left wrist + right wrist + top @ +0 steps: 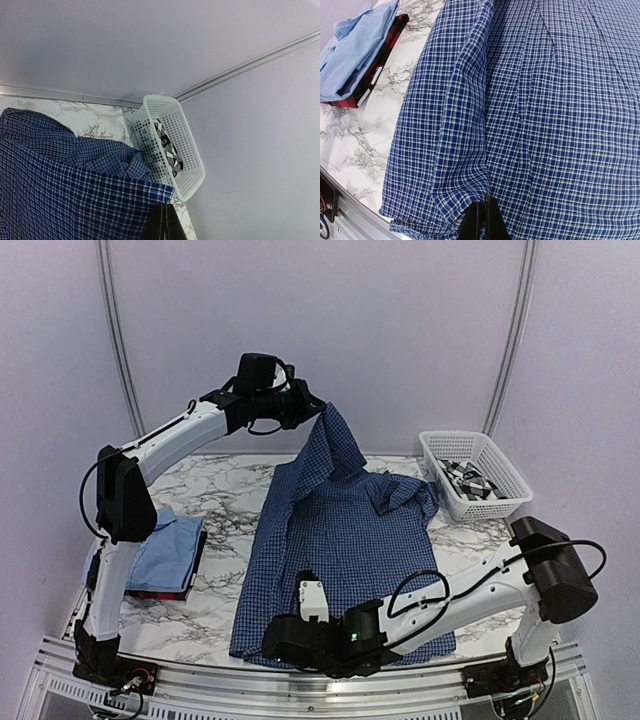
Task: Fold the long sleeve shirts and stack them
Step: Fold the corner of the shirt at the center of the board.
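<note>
The navy fine-check shirt (pixel 340 540) lies spread over the middle of the marble table (pixel 225 495). My left gripper (pixel 320 412) is raised high at the back, shut on one edge of this shirt (pixel 75 200), which hangs down from it; the shut fingertips (pixel 161 220) pinch the cloth corner. Low at the front, my right gripper (pixel 266 640) is shut on a fold of the same shirt (pixel 545 100) near its near hem. A folded light blue shirt (pixel 165 550) rests on a dark red one (pixel 160 592) at the left. The black-and-white checked shirt (pixel 468 480) lies in the basket.
A white plastic lattice basket (pixel 500 502) stands at the table's back right corner, also seen in the left wrist view as the basket (pixel 187 150). A metal rail (pixel 300 690) runs along the near edge. Pale walls close the back and sides.
</note>
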`<state>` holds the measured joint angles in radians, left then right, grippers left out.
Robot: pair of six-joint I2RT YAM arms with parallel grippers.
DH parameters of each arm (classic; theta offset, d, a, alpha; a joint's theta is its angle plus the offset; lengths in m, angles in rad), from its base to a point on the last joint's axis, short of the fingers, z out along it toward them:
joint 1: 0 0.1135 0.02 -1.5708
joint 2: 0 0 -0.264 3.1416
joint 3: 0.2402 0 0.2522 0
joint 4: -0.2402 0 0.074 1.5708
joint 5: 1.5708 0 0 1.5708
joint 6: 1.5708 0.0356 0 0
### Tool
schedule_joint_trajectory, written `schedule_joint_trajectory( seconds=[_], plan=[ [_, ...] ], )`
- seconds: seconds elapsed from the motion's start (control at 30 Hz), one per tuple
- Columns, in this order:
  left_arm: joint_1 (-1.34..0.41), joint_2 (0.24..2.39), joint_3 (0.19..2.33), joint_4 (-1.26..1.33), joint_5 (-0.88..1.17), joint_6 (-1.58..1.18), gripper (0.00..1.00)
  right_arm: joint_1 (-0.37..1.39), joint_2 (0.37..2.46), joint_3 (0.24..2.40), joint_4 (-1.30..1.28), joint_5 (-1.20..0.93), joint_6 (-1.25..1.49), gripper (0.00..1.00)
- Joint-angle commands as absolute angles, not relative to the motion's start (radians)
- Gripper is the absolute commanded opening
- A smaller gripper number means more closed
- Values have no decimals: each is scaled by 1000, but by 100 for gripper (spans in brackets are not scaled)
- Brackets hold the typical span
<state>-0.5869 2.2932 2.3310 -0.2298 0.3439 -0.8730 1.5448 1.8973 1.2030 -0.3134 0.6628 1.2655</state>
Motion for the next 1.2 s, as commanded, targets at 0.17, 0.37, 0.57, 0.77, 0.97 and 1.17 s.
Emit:
schedule_joint_trajectory(
  seconds=[0.17, 0.37, 0.57, 0.77, 0.97, 1.17],
  plan=[
    [-625, 2349, 2359, -113, 390, -917, 0, 1575, 1843, 1186, -400, 702, 1410, 0],
    [-626, 2359, 2352, -101, 410, -924, 0, 1575, 1785, 1136, -403, 693, 1442, 0],
    [-626, 2356, 2339, -99, 424, -918, 0, 1575, 1789, 1203, -406, 677, 1373, 0],
    [-626, 2344, 2312, -95, 439, -914, 0, 1575, 1794, 1190, -385, 658, 1373, 0],
    [-626, 2343, 2295, -92, 457, -911, 0, 1575, 1778, 1151, -351, 620, 1349, 31],
    [-627, 2342, 2296, -87, 455, -913, 0, 1560, 1854, 1271, -435, 590, 1271, 34]
  ],
)
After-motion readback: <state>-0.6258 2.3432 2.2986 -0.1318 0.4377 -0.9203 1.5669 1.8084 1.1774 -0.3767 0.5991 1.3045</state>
